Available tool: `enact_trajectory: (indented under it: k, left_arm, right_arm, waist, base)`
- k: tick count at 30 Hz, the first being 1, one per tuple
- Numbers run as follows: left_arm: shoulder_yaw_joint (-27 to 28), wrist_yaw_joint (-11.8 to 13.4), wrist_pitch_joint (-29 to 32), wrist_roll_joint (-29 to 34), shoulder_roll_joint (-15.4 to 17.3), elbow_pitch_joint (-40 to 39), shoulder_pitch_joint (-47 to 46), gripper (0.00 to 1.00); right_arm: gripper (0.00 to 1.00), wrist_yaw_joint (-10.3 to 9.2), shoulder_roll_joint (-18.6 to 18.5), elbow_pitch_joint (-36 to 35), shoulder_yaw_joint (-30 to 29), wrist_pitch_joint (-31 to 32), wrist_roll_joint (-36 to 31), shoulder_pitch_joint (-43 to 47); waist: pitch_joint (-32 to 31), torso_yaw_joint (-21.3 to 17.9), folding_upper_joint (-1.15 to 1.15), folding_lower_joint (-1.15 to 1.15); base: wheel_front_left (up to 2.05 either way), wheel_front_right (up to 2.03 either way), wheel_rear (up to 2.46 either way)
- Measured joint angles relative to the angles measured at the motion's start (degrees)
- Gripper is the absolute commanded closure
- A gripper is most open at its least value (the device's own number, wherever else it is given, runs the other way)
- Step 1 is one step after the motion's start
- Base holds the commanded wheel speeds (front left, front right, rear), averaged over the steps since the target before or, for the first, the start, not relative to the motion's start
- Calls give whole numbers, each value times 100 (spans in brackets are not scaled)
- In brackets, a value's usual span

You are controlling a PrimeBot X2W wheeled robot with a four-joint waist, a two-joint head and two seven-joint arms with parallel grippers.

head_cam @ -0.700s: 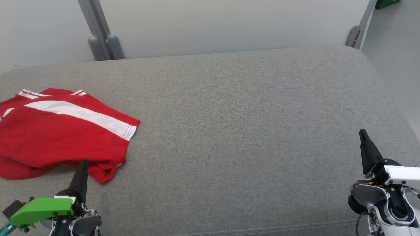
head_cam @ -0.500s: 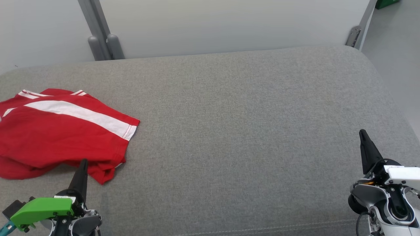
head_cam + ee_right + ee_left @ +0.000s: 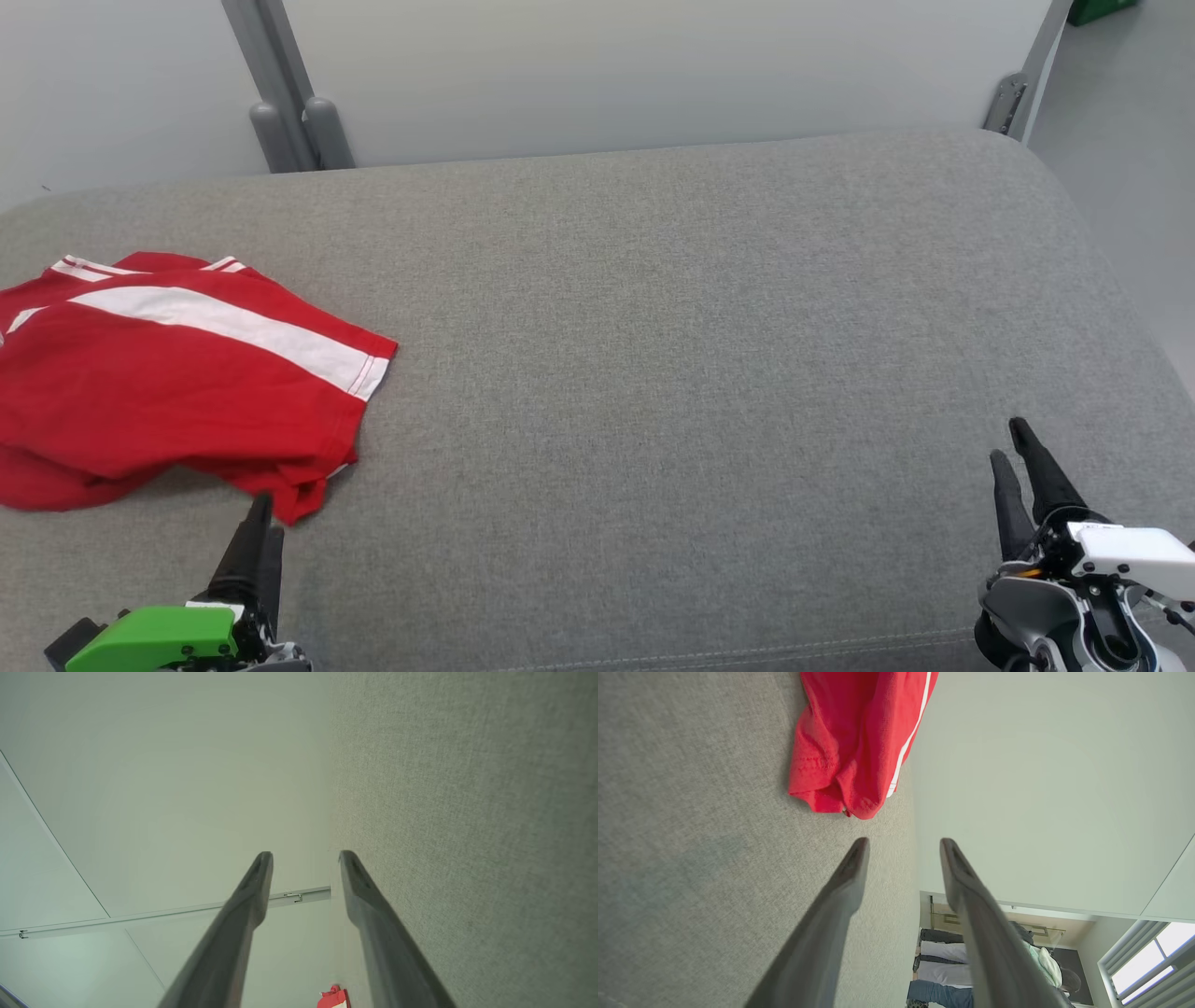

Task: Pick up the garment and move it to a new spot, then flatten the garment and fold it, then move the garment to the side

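Garment: crumpled red cloth jersey with white stripes (image 3: pixel 177 373), lying far left on the grey woven-fabric surface (image 3: pixel 653 327).
Left hand (image 3: pixel 266 518): I am holding it parted and empty near the hem, likely for pickup.
Right hand (image 3: pixel 1008 441): I am holding it parted, empty, well apart.

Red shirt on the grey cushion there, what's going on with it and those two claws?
A two-armed robot is meant to move, flatten and fold the red shirt. Right now it lies rumpled at the left end of the grey cushion, and nothing holds it. The left gripper is open, its fingertips just short of the shirt's near corner. The right gripper, also open and empty, sits far off at the cushion's right.
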Motion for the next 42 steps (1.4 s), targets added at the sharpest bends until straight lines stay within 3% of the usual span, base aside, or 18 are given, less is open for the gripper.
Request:
enact_trajectory:
  k: [20, 30, 42]
  left_arm:
    - [-417, 0, -358, 170, 7, -218, 23, 0]
    - [-722, 0, -601, 703, 144, -267, 23, 0]
    - [-1069, -1, -843, 1633, 369, -243, 22, 0]
  right_arm:
    - [0, 1, -143, -392, 305, -410, -533, 48]
    - [0, 1, -356, -470, 485, -619, -1384, 79]
    - [0, -56, -497, -759, 455, -866, -2861, 78]
  waist:
    - [16, 64, 0, 0]
    - [25, 92, 0, 0]
    - [43, 118, 0, 0]
  base:
    - [0, 0, 0]
    - [0, 0, 0]
    - [0, 0, 0]
